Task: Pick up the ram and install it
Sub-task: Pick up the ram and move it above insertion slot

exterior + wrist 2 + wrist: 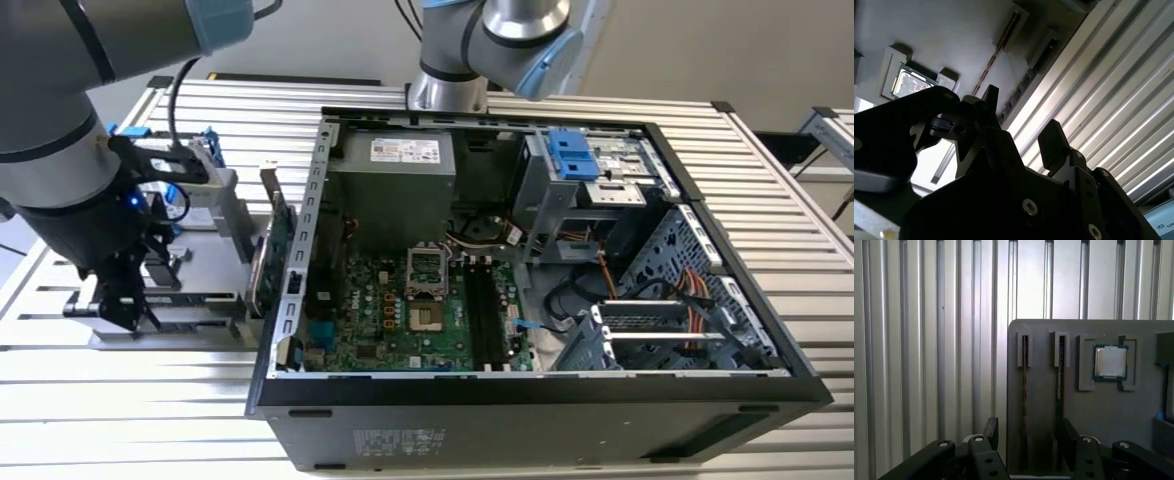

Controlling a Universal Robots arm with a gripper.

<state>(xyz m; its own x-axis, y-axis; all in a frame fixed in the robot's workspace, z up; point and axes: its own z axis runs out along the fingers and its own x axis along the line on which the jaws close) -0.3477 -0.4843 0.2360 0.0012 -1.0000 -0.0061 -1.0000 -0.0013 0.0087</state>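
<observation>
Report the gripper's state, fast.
Gripper: open, holding nothing, above the ram in its tray.

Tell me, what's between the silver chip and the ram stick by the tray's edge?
A second ram stick, standing on edge, in the first wrist view.
</observation>
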